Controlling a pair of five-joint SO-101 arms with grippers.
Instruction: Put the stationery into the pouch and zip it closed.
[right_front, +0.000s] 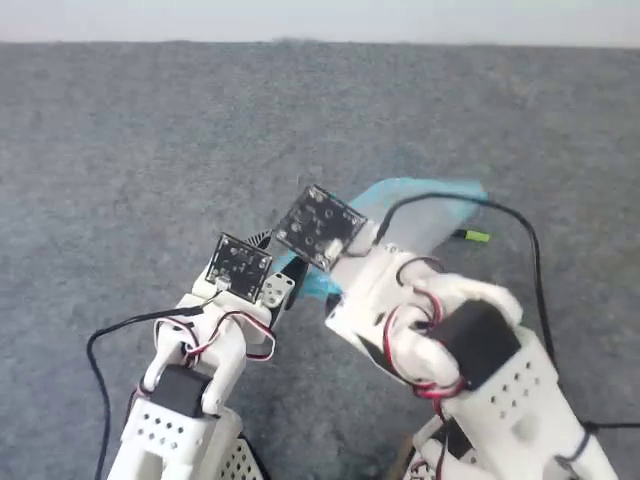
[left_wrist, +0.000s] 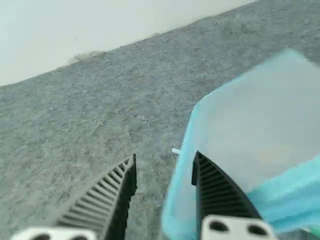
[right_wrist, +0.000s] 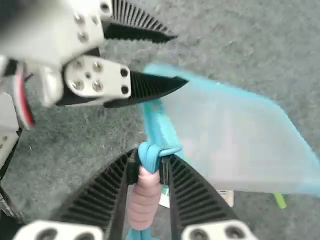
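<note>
1. Surroundings first: a fuzzy grey mat (right_front: 130, 140) covers the table, with a strip of pale wall (right_front: 300, 20) at 12 o'clock. From above, a black cable (right_front: 515, 222) off the right arm loops over the pouch's 3 o'clock end. The right arm's black wrist board (right_front: 320, 227) sits over the 9 o'clock end, so that corner is hidden in that view.
2. The pouch (right_front: 425, 210) is frosted see-through light blue with a brighter blue zip edge. It is held up off the mat by its zip pull. A little green tip (right_front: 476, 236) sits just beside its 4 o'clock edge, and I can't tell what it belongs to.
3. The right gripper (right_wrist: 148, 165) is clamped tight on the zip pull (right_wrist: 145, 197), a knotted blue cord with a pink sleeve. The pouch stretches away from it toward 2 o'clock.
4. The left gripper (left_wrist: 164, 172) is at about 10 o'clock from the right one, with its fingers spread apart. One finger overlaps the pouch's corner and the other is over bare mat. Whether it actually touches the plastic, can't tell.
</note>
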